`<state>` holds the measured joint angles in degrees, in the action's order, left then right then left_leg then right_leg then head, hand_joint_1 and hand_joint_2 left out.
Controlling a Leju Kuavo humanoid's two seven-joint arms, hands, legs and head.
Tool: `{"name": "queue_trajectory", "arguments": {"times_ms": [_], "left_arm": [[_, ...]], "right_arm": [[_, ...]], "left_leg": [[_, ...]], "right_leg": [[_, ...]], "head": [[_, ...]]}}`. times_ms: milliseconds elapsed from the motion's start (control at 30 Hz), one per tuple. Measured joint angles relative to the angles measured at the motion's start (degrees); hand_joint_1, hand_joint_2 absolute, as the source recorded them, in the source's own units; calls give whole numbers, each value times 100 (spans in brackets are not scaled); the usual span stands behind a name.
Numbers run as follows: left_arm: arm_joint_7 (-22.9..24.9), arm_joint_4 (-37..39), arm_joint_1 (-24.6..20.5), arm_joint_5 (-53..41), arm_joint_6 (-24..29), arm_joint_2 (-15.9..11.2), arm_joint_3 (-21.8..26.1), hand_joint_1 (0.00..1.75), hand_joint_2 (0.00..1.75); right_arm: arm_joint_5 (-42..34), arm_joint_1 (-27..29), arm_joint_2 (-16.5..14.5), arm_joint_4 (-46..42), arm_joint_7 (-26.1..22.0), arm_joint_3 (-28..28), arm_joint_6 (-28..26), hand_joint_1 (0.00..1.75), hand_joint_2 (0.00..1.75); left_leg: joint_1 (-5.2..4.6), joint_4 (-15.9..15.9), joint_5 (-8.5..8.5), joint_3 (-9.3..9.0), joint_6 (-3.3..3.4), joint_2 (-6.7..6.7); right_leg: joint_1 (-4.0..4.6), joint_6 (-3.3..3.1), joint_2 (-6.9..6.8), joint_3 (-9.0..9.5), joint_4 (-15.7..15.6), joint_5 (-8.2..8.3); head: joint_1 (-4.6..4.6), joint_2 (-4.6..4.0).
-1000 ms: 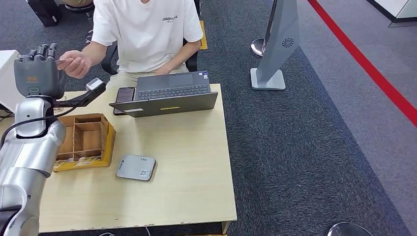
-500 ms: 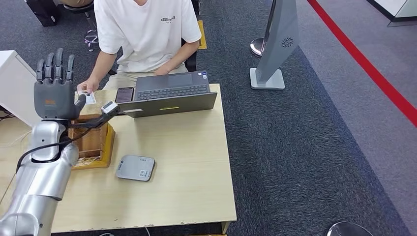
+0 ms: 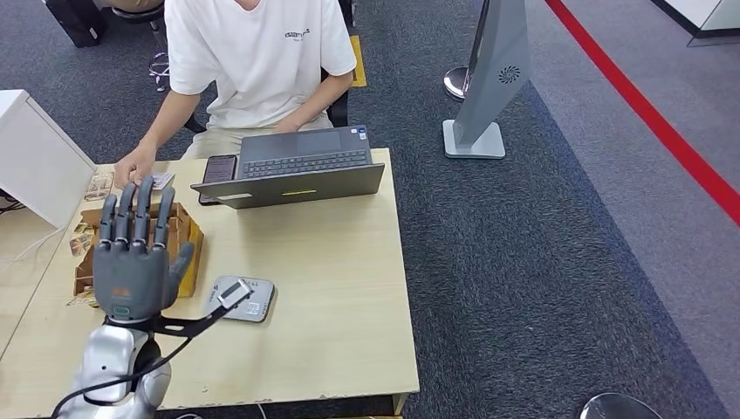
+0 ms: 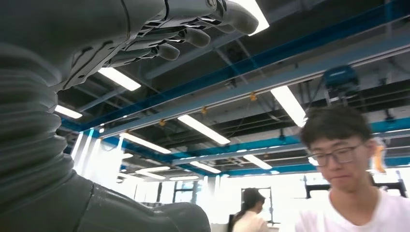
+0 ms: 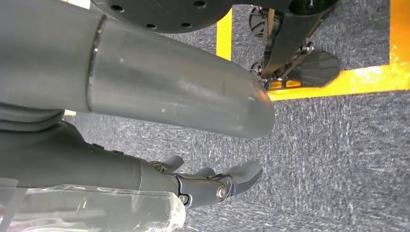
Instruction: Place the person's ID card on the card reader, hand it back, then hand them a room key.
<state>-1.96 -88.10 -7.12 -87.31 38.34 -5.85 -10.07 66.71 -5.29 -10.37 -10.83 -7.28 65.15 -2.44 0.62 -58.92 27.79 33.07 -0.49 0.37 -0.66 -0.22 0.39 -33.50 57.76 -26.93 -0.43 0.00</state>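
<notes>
Wooden table (image 3: 332, 288) on grey carpet (image 3: 541, 262); left robot hand (image 3: 133, 262) spread, empty.

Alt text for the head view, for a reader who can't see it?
The robot's left hand is raised open, fingers spread, above a wooden table near a grey card reader. A seated person behind a laptop rests a hand by a card.

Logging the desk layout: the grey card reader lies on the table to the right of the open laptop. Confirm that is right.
Not right. In the head view the grey card reader lies on the table in front of the open laptop, nearer the robot and toward its left, not to the laptop's right.
</notes>
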Motion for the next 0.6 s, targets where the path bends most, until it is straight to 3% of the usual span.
{"name": "queue_trajectory", "arguments": {"times_ms": [200, 400, 600], "left_arm": [[-2, -367, 852, 20, 116, 58, -91, 0, 175], [-75, -301, 997, 69, 115, 58, -28, 0, 175], [-625, 222, 977, 235, 114, 37, 557, 0, 175]], "right_arm": [[8, 10, 27, -5, 2, 46, -12, 0, 0], [42, 11, 48, -5, 0, 46, -16, 0, 0], [80, 13, 56, -5, -1, 33, -38, 0, 0]], "left_leg": [[1, 0, 10, 3, -1, -4], [2, 1, 7, 3, -3, -7], [2, 1, 5, -1, -3, -7]], "right_leg": [[0, 1, -8, -1, -1, -6], [1, 0, -12, 3, 1, -5], [2, -1, -12, 4, 3, -4]], "head": [[-1, 0], [-1, 0], [-1, 0]]}}
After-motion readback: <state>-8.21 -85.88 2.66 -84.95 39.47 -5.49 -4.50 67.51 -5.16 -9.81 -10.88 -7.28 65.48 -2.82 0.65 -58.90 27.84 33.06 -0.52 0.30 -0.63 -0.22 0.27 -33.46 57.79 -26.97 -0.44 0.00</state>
